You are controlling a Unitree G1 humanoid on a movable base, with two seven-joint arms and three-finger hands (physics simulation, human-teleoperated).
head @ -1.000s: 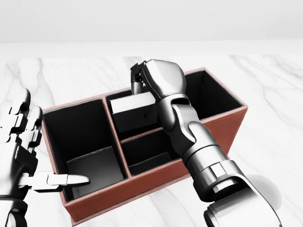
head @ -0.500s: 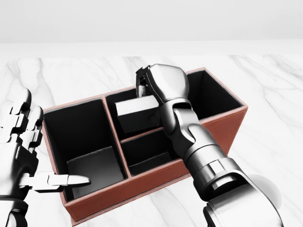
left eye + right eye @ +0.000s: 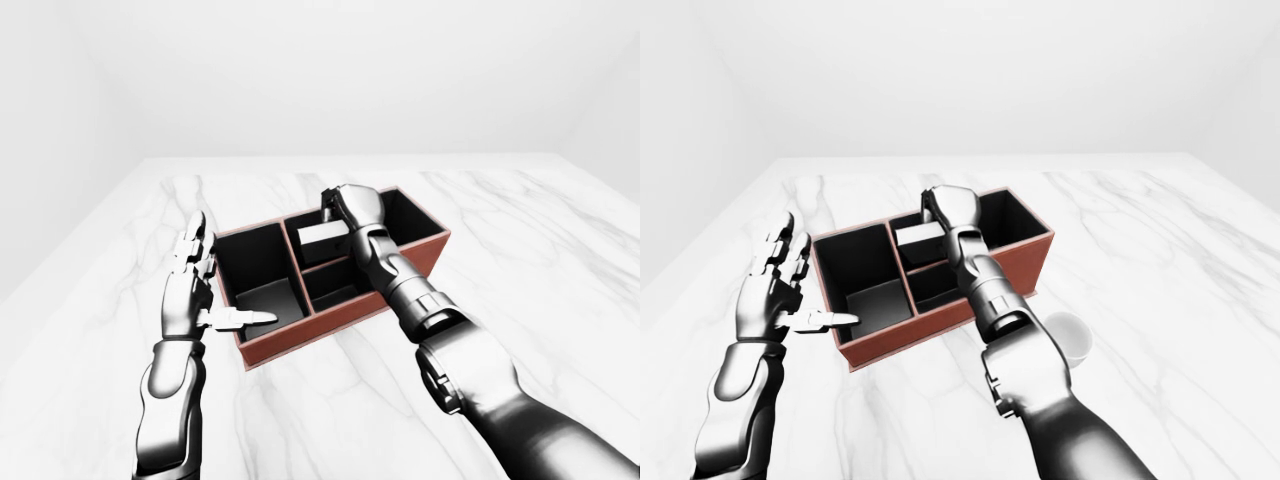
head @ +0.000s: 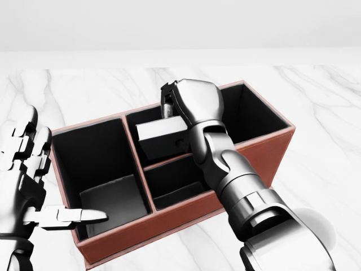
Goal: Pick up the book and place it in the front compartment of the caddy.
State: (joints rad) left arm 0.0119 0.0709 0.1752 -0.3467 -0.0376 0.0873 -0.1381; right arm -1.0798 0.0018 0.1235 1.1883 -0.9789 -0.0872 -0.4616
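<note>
The red-brown caddy (image 4: 148, 227), black inside, stands on the marble table with one large compartment at the left, two small ones in the middle and one at the right. The book (image 4: 162, 139), dark with a white page edge, sits tilted in the upper middle compartment. My right hand (image 4: 171, 108) reaches in from the bottom right, its fingers shut on the book's right end. My left hand (image 4: 38, 182) is open beside the caddy's left wall, and its thumb (image 4: 79, 215) points over the large left compartment.
A white cup (image 3: 1068, 335) stands on the marble table (image 4: 330, 116) just right of my right forearm, below the caddy's right end. A plain white wall bounds the table at the top of the views.
The right hand has carried the book slightly right and down, deeper into the upper middle compartment. The left hand has not moved.
</note>
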